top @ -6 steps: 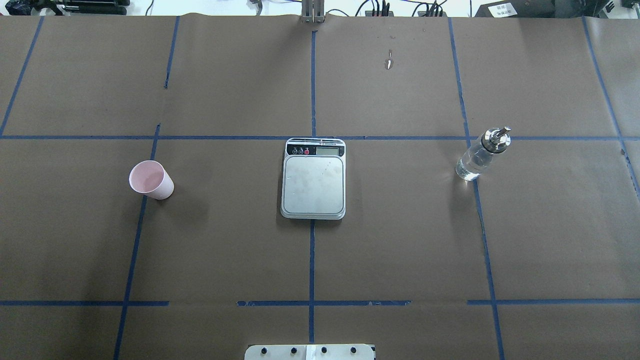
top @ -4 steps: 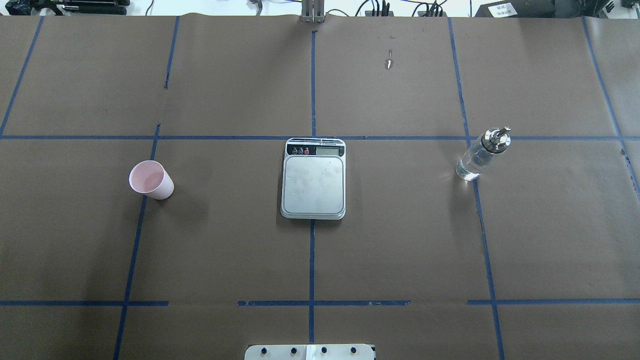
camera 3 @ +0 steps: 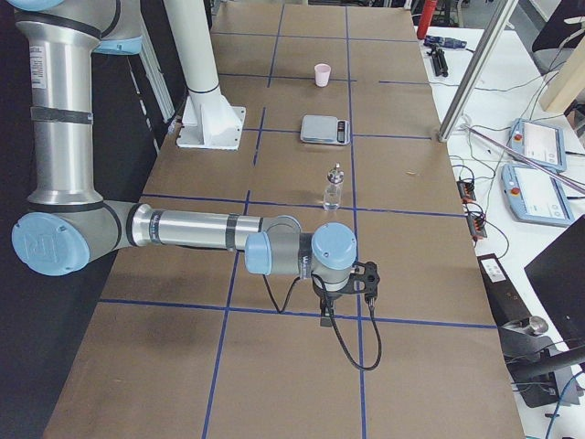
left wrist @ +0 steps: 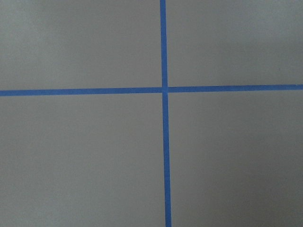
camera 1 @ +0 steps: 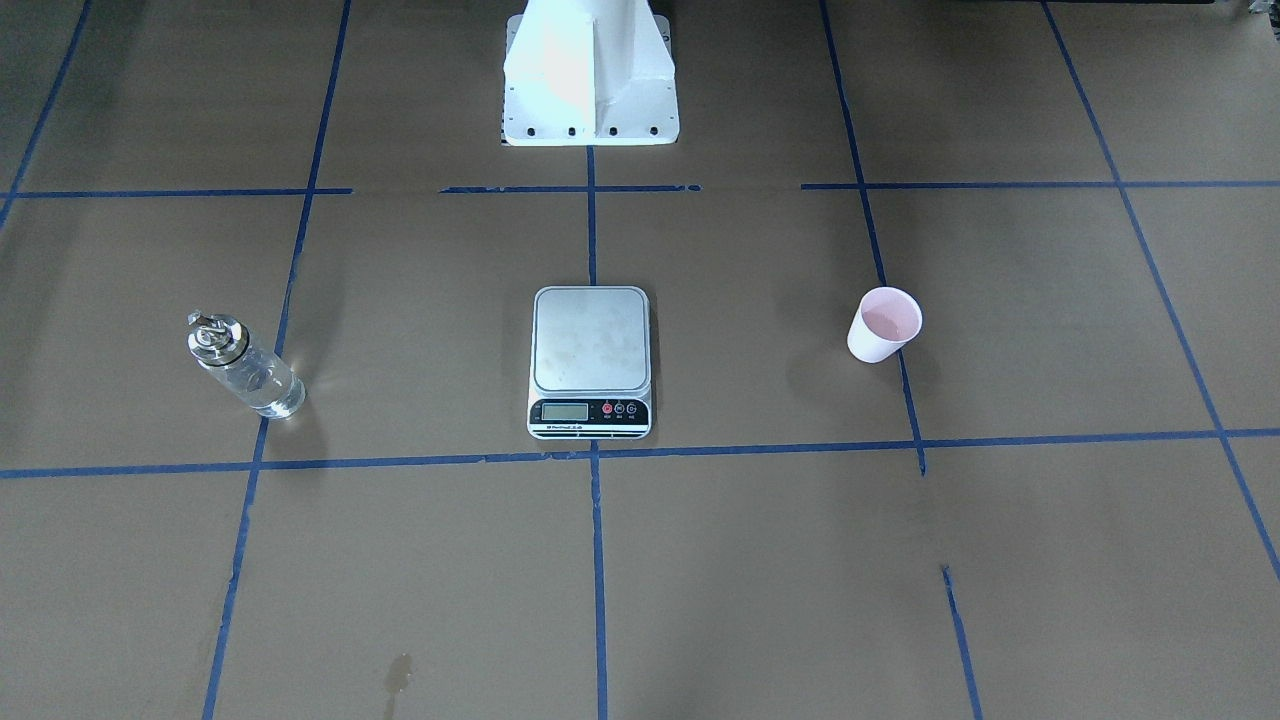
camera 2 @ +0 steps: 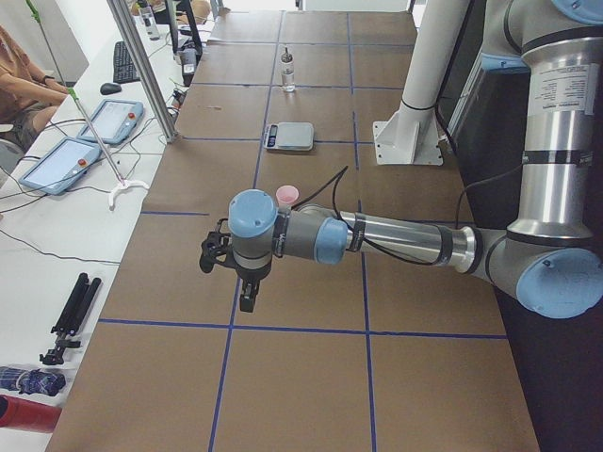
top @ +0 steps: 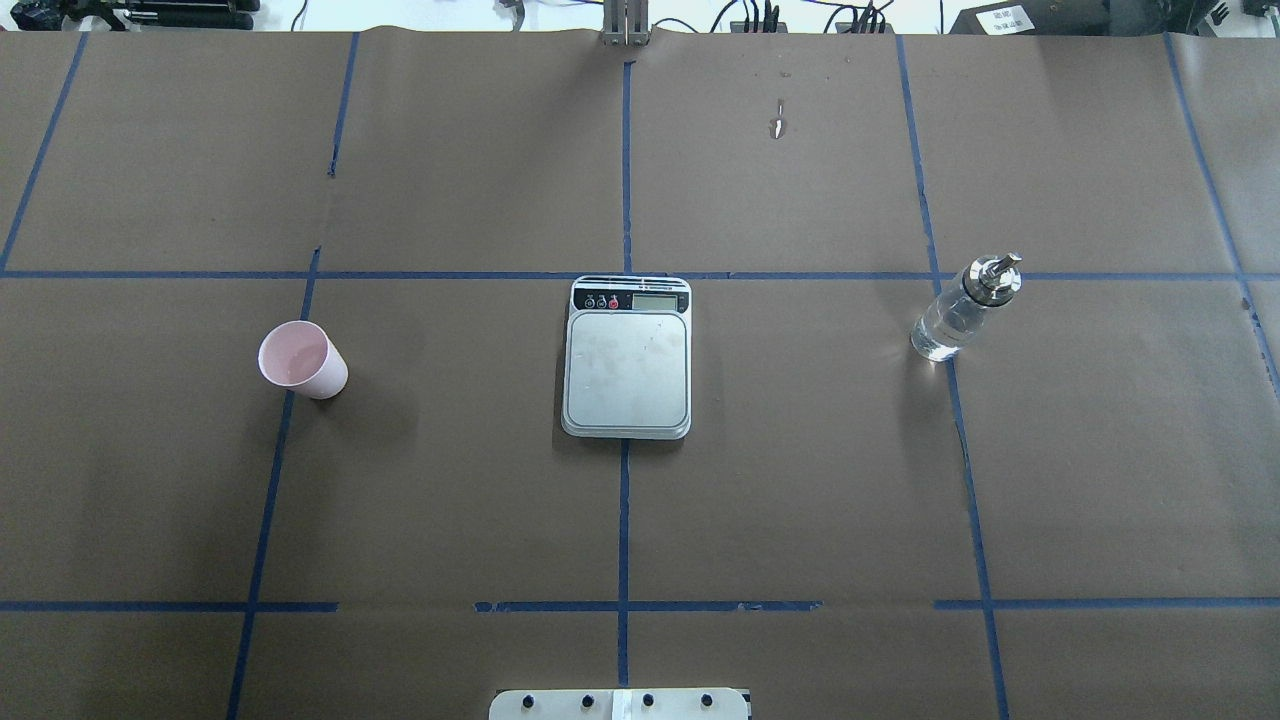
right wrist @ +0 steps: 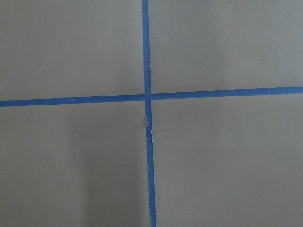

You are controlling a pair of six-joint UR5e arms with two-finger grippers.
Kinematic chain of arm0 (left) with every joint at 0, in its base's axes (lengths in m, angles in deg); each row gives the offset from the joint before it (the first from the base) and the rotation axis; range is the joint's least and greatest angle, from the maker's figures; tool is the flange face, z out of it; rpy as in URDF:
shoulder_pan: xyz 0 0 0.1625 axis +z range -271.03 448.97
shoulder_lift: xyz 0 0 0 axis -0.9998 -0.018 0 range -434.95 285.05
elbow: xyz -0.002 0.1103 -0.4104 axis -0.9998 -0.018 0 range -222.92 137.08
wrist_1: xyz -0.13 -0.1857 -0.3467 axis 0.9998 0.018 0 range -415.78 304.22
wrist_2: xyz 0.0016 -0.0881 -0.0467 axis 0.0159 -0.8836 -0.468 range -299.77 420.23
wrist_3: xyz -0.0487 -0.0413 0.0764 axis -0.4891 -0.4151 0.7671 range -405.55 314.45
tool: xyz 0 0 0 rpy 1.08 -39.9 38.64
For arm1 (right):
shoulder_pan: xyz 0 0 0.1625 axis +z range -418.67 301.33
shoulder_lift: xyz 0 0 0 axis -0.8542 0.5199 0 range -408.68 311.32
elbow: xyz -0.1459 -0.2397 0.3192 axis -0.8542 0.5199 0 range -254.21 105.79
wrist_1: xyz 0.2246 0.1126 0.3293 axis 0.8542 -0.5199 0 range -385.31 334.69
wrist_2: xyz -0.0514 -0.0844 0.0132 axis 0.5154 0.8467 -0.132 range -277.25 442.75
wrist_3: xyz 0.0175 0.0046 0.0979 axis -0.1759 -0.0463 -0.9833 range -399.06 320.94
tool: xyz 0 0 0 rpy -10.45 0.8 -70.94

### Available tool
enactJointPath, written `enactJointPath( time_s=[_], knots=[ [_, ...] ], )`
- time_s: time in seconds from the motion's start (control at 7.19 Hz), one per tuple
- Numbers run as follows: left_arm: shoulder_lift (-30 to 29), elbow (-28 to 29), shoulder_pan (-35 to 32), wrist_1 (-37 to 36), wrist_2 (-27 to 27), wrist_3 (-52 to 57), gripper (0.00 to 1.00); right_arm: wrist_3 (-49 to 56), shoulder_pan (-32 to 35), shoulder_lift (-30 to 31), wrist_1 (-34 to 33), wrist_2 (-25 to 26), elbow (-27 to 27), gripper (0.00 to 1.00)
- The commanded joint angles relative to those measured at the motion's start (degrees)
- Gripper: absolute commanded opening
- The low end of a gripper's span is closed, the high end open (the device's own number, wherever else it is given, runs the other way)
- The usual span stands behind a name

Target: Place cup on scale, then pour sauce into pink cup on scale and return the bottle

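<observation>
Step one not yet begun: the small pale pink tapered cup [top: 302, 360] stands well apart from the flat steel-plated kitchen scale [top: 627, 370] (plate bare). Next, I'd say, the left gripper [camera 2: 247, 301] must reach the cup; whether it or the right gripper [camera 3: 325, 317] is spread, I cannot tell.

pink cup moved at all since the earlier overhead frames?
No. The cup sits at the same spot along the blue tape line, with the same gap to the scale.

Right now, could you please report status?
Left gripper and right gripper above table, jaws unreadable. Cup off scale, bottle upright. Nothing between cup and scale.
</observation>
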Motion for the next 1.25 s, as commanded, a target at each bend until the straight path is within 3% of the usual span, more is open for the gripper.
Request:
enactJointPath(
  time_s=[0.0,0.28,0.42,0.84,1.11],
  knots=[
    [-0.14,-7.23,4.56,-0.01,-0.2,-0.34,1.0,0.0,-0.68,-1.74,-0.42,-0.45,-1.36,1.0],
    [-1.44,-11.48,7.48,-0.01,-0.28,-0.61,1.0,0.09,-2.25,-1.84,-0.51,-0.63,-1.27,1.0],
    [-1.62,-11.58,12.18,0.25,-0.11,-4.35,1.0,0.01,-2.61,-1.93,-0.25,-0.98,-1.36,1.0],
    [-2.15,-17.45,25.21,1.3,1.46,-39.1,1.0,-0.08,-2.61,-1.58,-0.07,-0.81,-1.62,1.0],
    [-2.06,-15.9,33.21,10.83,8.65,-54.95,1.0,0.09,-2.61,-1.84,0.01,-0.63,-2.14,1.0]
  ],
)
